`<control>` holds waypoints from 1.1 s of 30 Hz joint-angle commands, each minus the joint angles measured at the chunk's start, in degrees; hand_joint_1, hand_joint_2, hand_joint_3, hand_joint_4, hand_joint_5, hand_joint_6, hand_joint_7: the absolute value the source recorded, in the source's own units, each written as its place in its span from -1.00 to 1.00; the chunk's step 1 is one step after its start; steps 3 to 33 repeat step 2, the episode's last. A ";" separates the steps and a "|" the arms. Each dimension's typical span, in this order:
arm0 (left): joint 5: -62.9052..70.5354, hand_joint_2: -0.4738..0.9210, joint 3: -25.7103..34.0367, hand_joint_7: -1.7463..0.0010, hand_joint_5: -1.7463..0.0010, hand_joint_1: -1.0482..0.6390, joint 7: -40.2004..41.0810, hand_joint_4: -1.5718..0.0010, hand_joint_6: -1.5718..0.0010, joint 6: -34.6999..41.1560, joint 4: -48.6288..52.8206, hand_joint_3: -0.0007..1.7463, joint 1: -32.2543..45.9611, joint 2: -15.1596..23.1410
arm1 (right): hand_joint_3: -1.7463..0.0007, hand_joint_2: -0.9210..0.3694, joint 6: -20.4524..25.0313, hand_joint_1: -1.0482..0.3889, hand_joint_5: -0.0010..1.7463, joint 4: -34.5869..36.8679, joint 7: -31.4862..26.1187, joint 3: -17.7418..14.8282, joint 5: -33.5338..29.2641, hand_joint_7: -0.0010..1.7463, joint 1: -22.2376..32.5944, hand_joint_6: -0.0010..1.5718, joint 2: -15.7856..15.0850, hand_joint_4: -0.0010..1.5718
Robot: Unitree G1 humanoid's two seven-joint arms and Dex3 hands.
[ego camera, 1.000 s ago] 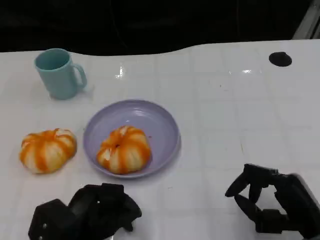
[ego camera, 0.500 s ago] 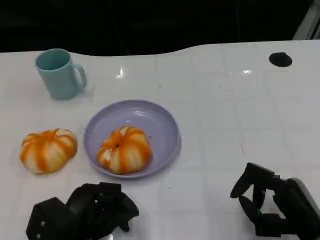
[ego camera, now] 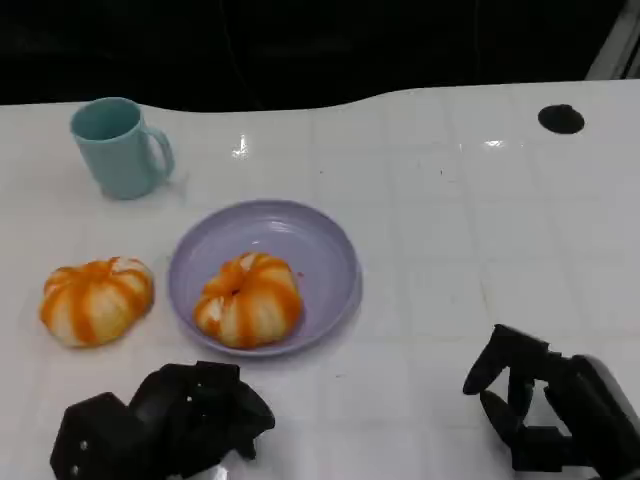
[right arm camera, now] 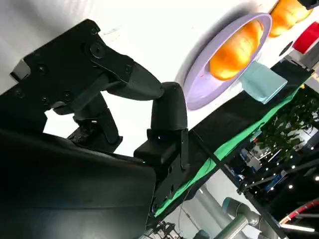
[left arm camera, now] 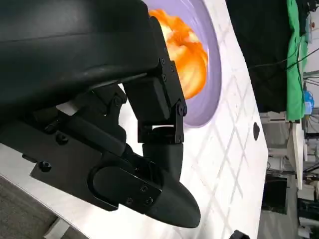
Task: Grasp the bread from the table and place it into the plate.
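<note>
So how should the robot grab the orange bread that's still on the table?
Probably from above, fingers around the sides of the bread. It is round and domed, sitting flat on the table, apart from the plate. The left hand looks nearest.

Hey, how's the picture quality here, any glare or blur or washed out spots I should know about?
Head view: sharp, with small glare spots on the white table, dark background. Left wrist view: the left hand looms close; the bread looks slightly overexposed. Right wrist view: the table is blown out white near the plate.
</note>
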 commanded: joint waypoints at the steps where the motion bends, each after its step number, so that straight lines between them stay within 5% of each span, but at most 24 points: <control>1: -0.13 0.90 0.73 0.09 -0.75 -0.99 -0.28 -0.10 -0.64 -0.36 1.30 -0.99 -0.14 1.15 | -0.30 -0.31 -0.57 -0.05 1.00 1.17 -0.33 0.03 0.52 0.85 -1.04 -0.26 -0.45 0.10; 33: -0.17 0.90 0.78 0.09 -0.74 -0.99 -0.31 -0.10 -0.63 -0.38 1.53 -0.99 -0.29 1.17 | -0.31 -0.31 -0.65 -0.05 1.00 1.46 -0.48 0.10 0.39 0.85 -1.22 -0.25 -0.42 0.10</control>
